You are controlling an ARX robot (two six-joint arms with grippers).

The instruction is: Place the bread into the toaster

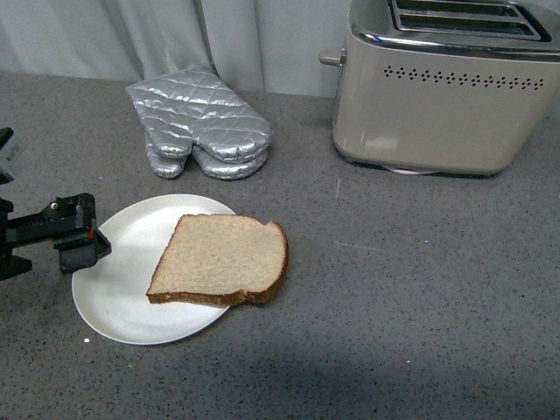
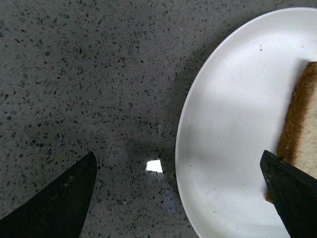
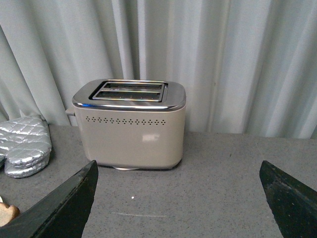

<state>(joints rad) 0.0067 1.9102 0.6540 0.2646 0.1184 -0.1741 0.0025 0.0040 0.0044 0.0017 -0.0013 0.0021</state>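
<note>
The bread (image 1: 223,258) is a flat light-brown slice lying on a round white plate (image 1: 114,302) at the front left of the counter. The toaster (image 1: 446,105) stands at the back right, its slots empty. My left gripper (image 1: 91,236) is open and empty, low at the plate's left rim, a little left of the slice. In the left wrist view the open gripper (image 2: 177,157) spans the plate's rim (image 2: 198,99), with the bread's crust (image 2: 297,124) beside one finger. The right gripper (image 3: 178,166) is open and empty, facing the toaster (image 3: 131,124) from a distance; it does not show in the front view.
A quilted silver oven mitt (image 1: 201,127) lies at the back, left of the toaster, and shows in the right wrist view (image 3: 25,144). A grey curtain (image 1: 175,35) hangs behind the speckled grey counter (image 1: 394,289).
</note>
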